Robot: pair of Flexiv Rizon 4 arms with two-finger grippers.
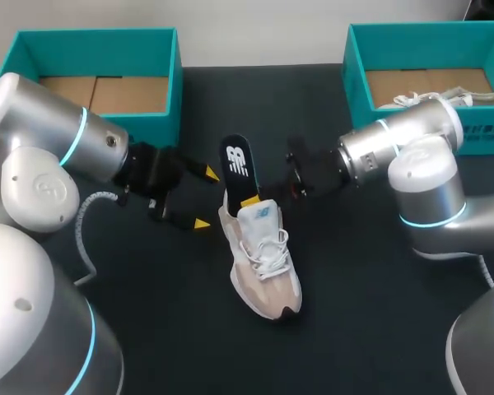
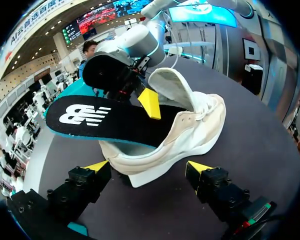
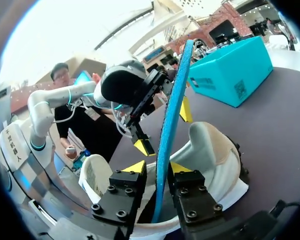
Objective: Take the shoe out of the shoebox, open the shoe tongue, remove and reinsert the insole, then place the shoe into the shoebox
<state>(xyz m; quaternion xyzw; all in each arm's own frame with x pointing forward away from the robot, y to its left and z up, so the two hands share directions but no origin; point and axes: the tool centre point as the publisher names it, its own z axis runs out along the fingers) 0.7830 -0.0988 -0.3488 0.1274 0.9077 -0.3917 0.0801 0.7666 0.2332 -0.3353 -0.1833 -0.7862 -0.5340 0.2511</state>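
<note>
A beige and white shoe (image 1: 263, 263) lies on the dark table, its heel toward the boxes. A black insole (image 1: 237, 160) with a teal underside sticks up out of its heel opening. In the right wrist view the insole (image 3: 177, 100) passes edge-on between the fingers of my right gripper (image 3: 159, 167), with a small gap on one side, so the gripper is open. My left gripper (image 1: 206, 197) stands wide open at the shoe's heel. In the left wrist view the shoe (image 2: 190, 135) sits just ahead of its gripper (image 2: 149, 167), untouched, with the insole (image 2: 100, 120) overhead.
A teal shoebox (image 1: 99, 41) stands at the back left, showing only its cardboard floor. A second teal shoebox (image 1: 354, 66) at the back right holds another white shoe (image 1: 445, 99). Both arms meet over the middle of the table.
</note>
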